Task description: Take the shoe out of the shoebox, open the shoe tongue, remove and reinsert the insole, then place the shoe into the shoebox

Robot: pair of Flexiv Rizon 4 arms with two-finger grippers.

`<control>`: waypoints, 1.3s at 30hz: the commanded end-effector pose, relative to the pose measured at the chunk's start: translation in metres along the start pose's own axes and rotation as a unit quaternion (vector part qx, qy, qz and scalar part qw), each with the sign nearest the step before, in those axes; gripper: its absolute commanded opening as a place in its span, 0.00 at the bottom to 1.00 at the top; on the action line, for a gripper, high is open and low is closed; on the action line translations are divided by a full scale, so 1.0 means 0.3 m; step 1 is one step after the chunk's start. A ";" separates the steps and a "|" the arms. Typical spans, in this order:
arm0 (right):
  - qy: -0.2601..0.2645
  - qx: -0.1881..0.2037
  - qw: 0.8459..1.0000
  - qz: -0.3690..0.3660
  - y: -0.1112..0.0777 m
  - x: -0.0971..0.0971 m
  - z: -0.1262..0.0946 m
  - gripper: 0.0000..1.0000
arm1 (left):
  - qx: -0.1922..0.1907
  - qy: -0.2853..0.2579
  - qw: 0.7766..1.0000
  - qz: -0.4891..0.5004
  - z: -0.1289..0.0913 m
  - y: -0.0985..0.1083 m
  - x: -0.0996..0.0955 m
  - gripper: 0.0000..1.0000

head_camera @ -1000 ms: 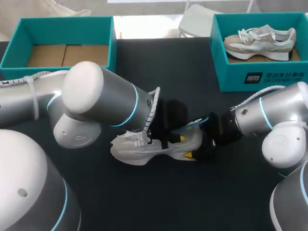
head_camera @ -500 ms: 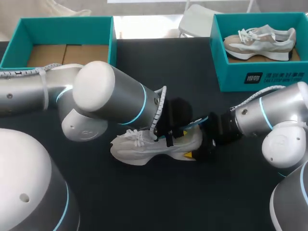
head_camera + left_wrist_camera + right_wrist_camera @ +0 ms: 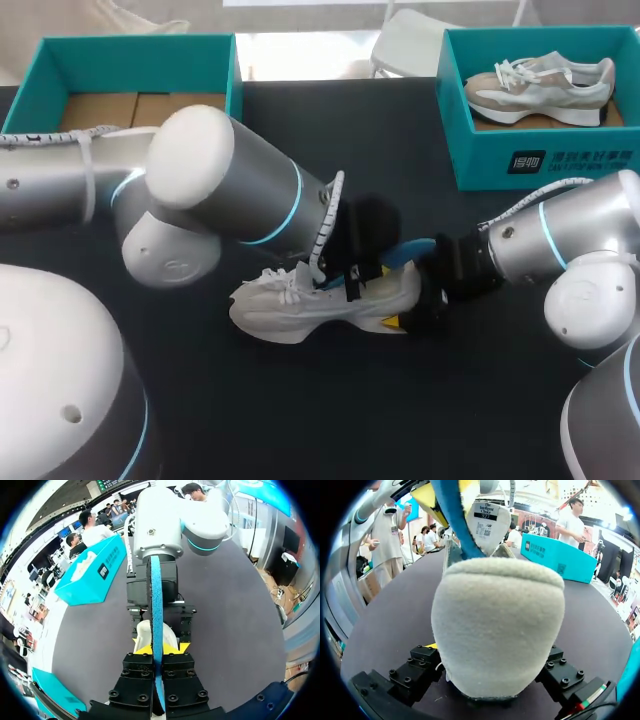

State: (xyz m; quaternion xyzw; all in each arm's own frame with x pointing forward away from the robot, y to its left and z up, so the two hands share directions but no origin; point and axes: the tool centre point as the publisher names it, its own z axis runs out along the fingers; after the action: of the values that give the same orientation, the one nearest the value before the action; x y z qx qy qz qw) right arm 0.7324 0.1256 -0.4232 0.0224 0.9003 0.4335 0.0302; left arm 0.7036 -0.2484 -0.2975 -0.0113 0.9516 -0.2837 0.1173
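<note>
The counter (image 3: 400, 160) carries two teal shoeboxes, one at each far corner. The left shoebox (image 3: 225, 95) shows only its cardboard floor. The right shoebox (image 3: 540, 160) holds a second shoe (image 3: 540, 85), lying with its toe toward the counter's middle. The widest stretches of dark surface run between the two boxes along the far edge, and along the near edge in front of the white shoe (image 3: 290, 305).

That is two shoes in all. The white shoe stands on its sole near the middle of the counter, well apart from both boxes, toe toward the left edge and heel toward the right edge.

There is one insole (image 3: 405, 250), blue, and it is partly out of the shoe, its heel end raised above the heel opening and its front end still inside. The left gripper (image 3: 365, 275), over the shoe's middle, pinches it: in the left wrist view the insole (image 3: 156, 610) runs edge-on between the fingers of the left gripper (image 3: 159, 649), which press it from both sides.

The right gripper (image 3: 410, 310) sits low at the shoe's heel. In the right wrist view the heel of the white shoe (image 3: 497, 630) fills the space between the fingers of the right gripper (image 3: 490, 680), clamped from both sides, and the insole (image 3: 452, 515) rises above it.

The two arms crowd the counter's middle, the left arm (image 3: 200, 190) from the left edge and the right arm (image 3: 560, 245) from the right edge
</note>
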 end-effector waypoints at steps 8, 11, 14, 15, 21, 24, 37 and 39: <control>0.000 0.002 1.000 0.000 -0.007 -0.001 0.005 0.00 | 0.003 0.076 0.997 0.009 -0.167 -0.095 -0.055 0.00; 0.000 0.002 1.000 0.000 -0.007 -0.001 0.005 0.00 | 0.005 0.097 0.995 0.011 -0.200 -0.129 -0.064 0.00; 0.000 0.002 1.000 0.000 -0.007 -0.001 0.005 0.00 | 0.022 0.114 0.993 0.020 -0.256 -0.185 -0.073 0.00; 0.000 0.002 1.000 0.000 -0.007 -0.001 0.005 0.00 | 0.023 0.120 0.992 0.016 -0.272 -0.202 -0.082 0.00; 0.000 0.002 1.000 0.000 -0.007 -0.001 0.005 0.00 | 0.050 0.117 0.992 -0.004 -0.375 -0.296 -0.133 0.00; 0.000 0.002 1.000 0.000 -0.007 -0.001 0.005 0.00 | 0.093 0.117 0.988 -0.027 -0.430 -0.325 -0.162 0.00; 0.000 0.002 1.000 0.000 -0.007 -0.001 0.005 0.00 | 0.163 0.125 0.977 -0.053 -0.495 -0.361 -0.204 0.00; 0.000 0.002 1.000 0.000 -0.007 -0.001 0.005 0.00 | 0.163 0.125 0.977 -0.053 -0.495 -0.361 -0.204 0.00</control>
State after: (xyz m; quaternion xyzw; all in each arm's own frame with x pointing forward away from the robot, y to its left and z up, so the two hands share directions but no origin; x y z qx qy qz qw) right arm 0.7324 0.1256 -0.4232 0.0225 0.9004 0.4335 0.0302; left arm 0.7261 -0.2570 -0.1030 -0.0071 0.9008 -0.4337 -0.0189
